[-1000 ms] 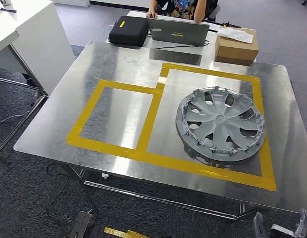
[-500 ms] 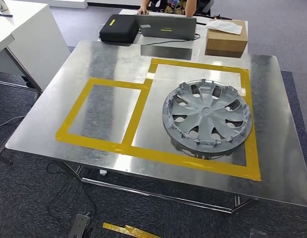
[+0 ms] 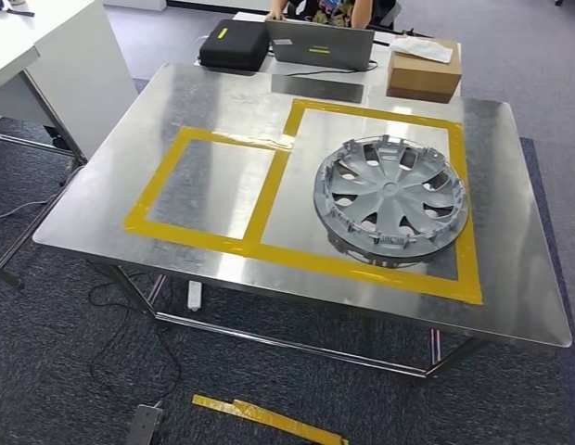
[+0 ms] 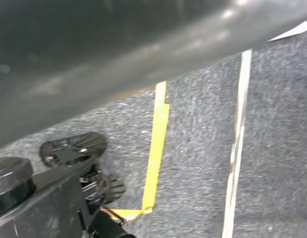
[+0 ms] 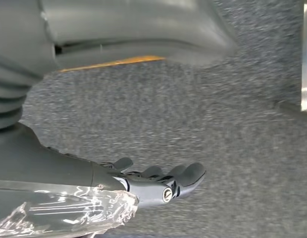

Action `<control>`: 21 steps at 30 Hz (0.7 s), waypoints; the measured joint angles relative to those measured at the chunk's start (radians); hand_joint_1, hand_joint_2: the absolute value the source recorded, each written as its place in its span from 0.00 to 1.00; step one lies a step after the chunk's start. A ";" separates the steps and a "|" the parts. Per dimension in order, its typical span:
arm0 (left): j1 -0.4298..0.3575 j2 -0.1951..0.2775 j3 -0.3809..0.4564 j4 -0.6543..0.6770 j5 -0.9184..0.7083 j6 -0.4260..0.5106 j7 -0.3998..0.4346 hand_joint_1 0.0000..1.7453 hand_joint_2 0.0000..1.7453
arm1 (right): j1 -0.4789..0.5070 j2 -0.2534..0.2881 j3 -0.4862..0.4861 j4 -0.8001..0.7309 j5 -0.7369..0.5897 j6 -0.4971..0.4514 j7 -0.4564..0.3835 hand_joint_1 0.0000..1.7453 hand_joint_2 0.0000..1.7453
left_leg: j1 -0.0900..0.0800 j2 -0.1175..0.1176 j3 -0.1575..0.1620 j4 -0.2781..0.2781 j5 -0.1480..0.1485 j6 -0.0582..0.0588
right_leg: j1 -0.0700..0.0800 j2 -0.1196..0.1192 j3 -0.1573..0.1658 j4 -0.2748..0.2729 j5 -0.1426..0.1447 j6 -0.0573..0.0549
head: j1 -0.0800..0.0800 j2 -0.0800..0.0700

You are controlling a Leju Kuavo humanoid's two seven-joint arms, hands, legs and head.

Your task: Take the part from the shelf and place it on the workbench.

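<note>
fingers (image 5: pixel 181 176) of right hand (image 5: pixel 152 183) extended, empty; part (image 3: pixel 391 197) on workbench (image 3: pixel 103 185)

The right hand (image 5: pixel 159 181) hangs low over the carpeted floor (image 5: pixel 204 109), its dark fingers (image 5: pixel 189 173) stretched out nearly straight and slightly apart, with nothing in them; the thick grey thumb and ribbed wrist cover sit close to the camera. The left hand (image 4: pixel 80 168) also hangs above the floor, dark and partly blurred. Its fingers (image 4: pixel 75 145) appear loosely curled, with nothing visibly held, though how far they are closed cannot be told.
</note>
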 joint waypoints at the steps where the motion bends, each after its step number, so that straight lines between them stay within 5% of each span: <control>1: 0.000 0.000 0.002 0.000 0.000 0.000 0.000 0.00 0.00 | -0.005 -0.004 -0.006 0.012 0.002 0.002 -0.003 0.00 0.00 | 0.000 0.001 -0.015 0.002 0.010 -0.002 | -0.001 0.000 0.013 0.019 0.011 0.003 | 0.000 0.000; 2: 0.001 0.000 0.004 0.000 0.001 0.000 0.000 0.00 0.00 | -0.008 -0.008 -0.012 0.023 0.004 0.006 -0.006 0.00 0.00 | 0.001 0.002 -0.030 0.006 0.020 -0.005 | -0.002 0.000 0.042 0.005 0.039 0.005 | 0.000 0.000; 4: 0.002 0.000 0.009 0.000 0.003 0.000 -0.001 0.00 0.00 | -0.015 -0.014 -0.023 0.038 0.009 0.019 -0.018 0.00 0.00 | 0.001 0.002 -0.055 0.018 0.033 -0.013 | -0.005 -0.001 0.144 -0.114 0.080 0.008 | 0.001 0.000; 6: 0.002 0.000 0.017 0.000 0.004 -0.001 -0.002 0.00 0.00 | -0.027 -0.020 -0.035 0.053 0.023 0.035 -0.030 0.00 0.00 | 0.000 0.002 -0.072 0.034 0.043 -0.024 | -0.004 0.001 0.235 -0.246 0.067 0.003 | 0.000 0.000; 7: 0.002 0.000 0.022 0.000 0.004 -0.002 -0.002 0.00 0.00 | -0.032 -0.022 -0.040 0.061 0.037 0.040 -0.035 0.00 0.00 | -0.002 0.002 -0.078 0.039 0.049 -0.029 | -0.002 0.002 0.253 -0.280 0.053 -0.002 | 0.000 0.000; 10: 0.007 0.002 0.036 0.000 0.004 -0.004 -0.003 0.00 0.00 | -0.038 -0.027 -0.052 0.085 0.081 0.046 -0.042 0.00 0.00 | 0.001 -0.006 -0.093 0.053 0.047 -0.047 | -0.002 -0.006 0.238 -0.293 0.056 -0.028 | -0.001 0.000; 12: 0.013 0.003 0.044 0.000 0.005 -0.006 -0.003 0.00 0.00 | -0.040 -0.031 -0.061 0.095 0.099 0.048 -0.043 0.00 0.00 | 0.006 -0.011 -0.114 0.117 -0.025 -0.060 | -0.004 -0.018 0.222 -0.295 0.070 -0.048 | -0.002 0.000; 14: 0.016 0.003 0.049 0.000 0.006 -0.008 -0.003 0.00 0.00 | -0.043 -0.034 -0.069 0.103 0.115 0.051 -0.043 0.00 0.00 | 0.011 -0.012 -0.144 0.240 -0.115 -0.070 | 0.000 -0.030 0.203 -0.294 0.085 -0.056 | -0.004 0.000; 16: 0.019 0.003 0.054 0.000 0.009 -0.010 -0.003 0.00 0.00 | -0.047 -0.037 -0.079 0.111 0.134 0.055 -0.042 0.00 0.00 | 0.014 -0.011 -0.147 0.318 -0.130 -0.072 | 0.005 -0.046 0.186 -0.291 0.099 -0.058 | -0.004 0.000; 18: 0.020 0.003 0.059 -0.002 0.013 -0.011 -0.003 0.00 0.00 | -0.052 -0.039 -0.090 0.117 0.152 0.058 -0.042 0.00 0.00 | 0.013 -0.006 -0.090 0.267 -0.076 -0.065 | 0.010 -0.063 0.170 -0.284 0.111 -0.058 | -0.004 0.000; 21: 0.019 0.003 0.065 -0.008 0.016 -0.011 -0.003 0.00 0.00 | -0.056 -0.039 -0.101 0.127 0.171 0.059 -0.042 0.00 0.00 | 0.002 0.040 0.041 0.070 -0.037 -0.041 | 0.017 -0.092 0.155 -0.276 0.125 -0.051 | -0.003 0.000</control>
